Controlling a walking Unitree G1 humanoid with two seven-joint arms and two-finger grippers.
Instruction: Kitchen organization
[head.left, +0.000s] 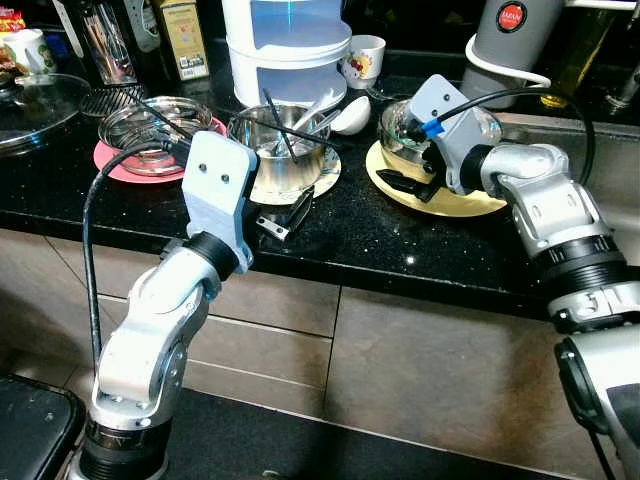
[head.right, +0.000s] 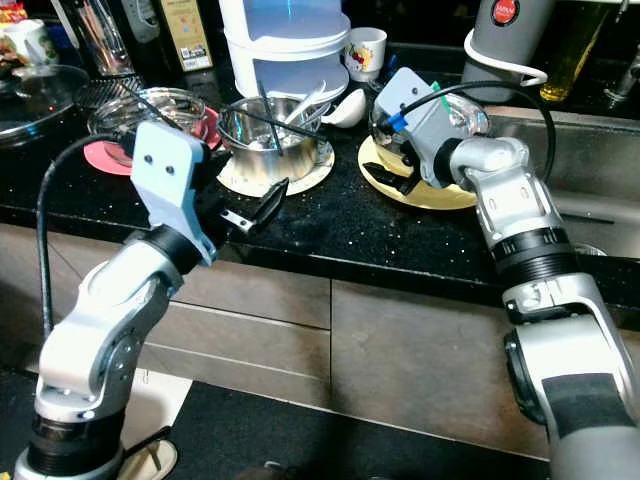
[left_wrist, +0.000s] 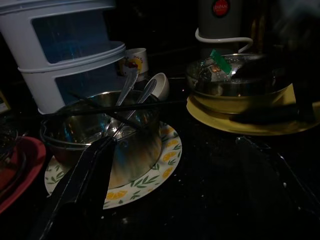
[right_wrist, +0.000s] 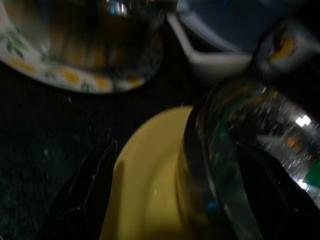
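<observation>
My right gripper is at the steel bowl on the yellow plate, fingers open, one inside the rim and one outside over the plate. To grip it well, I think I should close slowly on the thin curved wall, because smooth steel can slip. My left gripper hovers open on the black speckled counter, just beside the shiny steel bowl with utensils, which stands on a round plate with lemon pattern.
</observation>
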